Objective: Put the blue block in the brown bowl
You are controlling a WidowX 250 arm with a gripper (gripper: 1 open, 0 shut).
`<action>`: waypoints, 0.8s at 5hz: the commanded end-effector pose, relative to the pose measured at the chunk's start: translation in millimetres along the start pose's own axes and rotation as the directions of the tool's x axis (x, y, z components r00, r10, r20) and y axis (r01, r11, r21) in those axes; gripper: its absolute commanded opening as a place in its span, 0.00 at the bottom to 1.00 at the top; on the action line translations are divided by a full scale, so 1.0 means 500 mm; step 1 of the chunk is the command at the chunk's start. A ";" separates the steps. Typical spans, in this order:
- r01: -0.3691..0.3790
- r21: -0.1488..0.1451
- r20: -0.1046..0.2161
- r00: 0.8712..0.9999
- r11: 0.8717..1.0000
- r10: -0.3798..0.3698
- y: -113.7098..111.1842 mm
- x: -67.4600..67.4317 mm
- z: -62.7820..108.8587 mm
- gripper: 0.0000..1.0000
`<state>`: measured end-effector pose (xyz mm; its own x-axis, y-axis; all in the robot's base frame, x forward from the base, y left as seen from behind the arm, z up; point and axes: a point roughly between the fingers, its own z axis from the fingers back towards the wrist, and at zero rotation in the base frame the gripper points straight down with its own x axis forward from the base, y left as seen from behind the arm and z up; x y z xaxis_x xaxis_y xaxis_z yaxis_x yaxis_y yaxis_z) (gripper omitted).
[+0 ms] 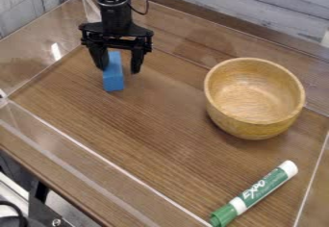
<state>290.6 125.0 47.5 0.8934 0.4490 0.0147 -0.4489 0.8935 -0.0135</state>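
The blue block [114,77] stands on the wooden tabletop at the upper left. My gripper [115,64] points straight down over it, open, with one black finger on each side of the block's upper part. The fingers straddle the block without pressing it. The brown bowl [255,97] sits to the right, upright and empty, well apart from the block and the gripper.
A green-and-white marker pen [255,192] lies near the front right corner. Clear plastic walls [52,125] ring the wooden tabletop. A light plank wall runs along the back.
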 end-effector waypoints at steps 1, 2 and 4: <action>-0.032 -0.005 0.016 0.999 0.999 0.032 0.015 0.004 -0.004 0.00; -0.037 -0.014 0.012 0.999 0.999 0.038 0.015 0.002 -0.006 0.00; -0.022 -0.022 -0.002 1.000 1.000 0.022 0.005 -0.005 -0.005 1.00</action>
<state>287.5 128.6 43.7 0.8806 0.4738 0.0092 -0.4733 0.8803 -0.0333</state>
